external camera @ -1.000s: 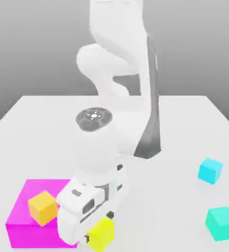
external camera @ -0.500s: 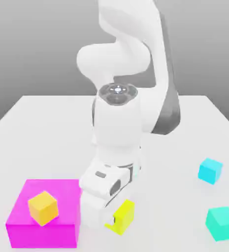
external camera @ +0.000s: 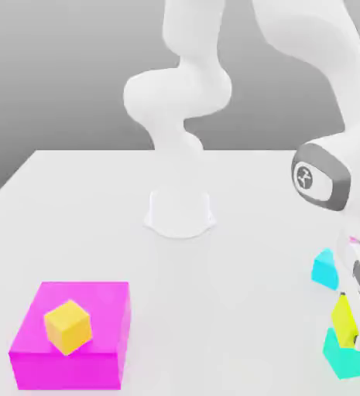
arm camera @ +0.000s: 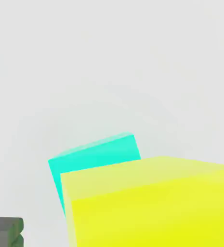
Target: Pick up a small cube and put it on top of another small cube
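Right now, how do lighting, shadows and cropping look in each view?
Exterior view: flat, even light, barely any shadow under the magenta block; the arm hides part of the lemon-yellow cube. Hand view: the lemon-yellow cube looms close, cropped by the frame, covering part of the turquoise cube.

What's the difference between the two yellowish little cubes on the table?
The lemon-yellow cube is a bright greenish yellow; the orange-yellow cube is a warmer, orange shade. The lemon-yellow cube is above the turquoise cube at the exterior view's right, partly hidden by the robot's hand; the orange-yellow cube sits on the big magenta block at the left, in plain sight. The lemon-yellow one looks tilted; the orange-yellow one rests flat. Both are small, plain cubes of similar size.
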Action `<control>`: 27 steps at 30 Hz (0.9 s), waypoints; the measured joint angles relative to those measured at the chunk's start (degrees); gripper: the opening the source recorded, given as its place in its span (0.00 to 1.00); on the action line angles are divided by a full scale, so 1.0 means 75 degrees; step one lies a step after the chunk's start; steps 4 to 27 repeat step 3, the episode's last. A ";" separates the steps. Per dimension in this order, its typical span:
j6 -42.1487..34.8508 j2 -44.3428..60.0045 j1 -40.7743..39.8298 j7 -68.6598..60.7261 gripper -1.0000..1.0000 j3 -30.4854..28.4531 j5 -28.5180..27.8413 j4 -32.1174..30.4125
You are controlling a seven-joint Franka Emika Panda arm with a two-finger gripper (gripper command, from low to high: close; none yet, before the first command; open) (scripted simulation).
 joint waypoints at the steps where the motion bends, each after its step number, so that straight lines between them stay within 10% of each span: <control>1: -0.0173 -0.0170 0.0013 0.0005 1.00 0.0008 -0.0004 0.0006; 27: -0.0637 -0.0640 0.0014 0.0013 1.00 0.0020 -0.0012 0.0003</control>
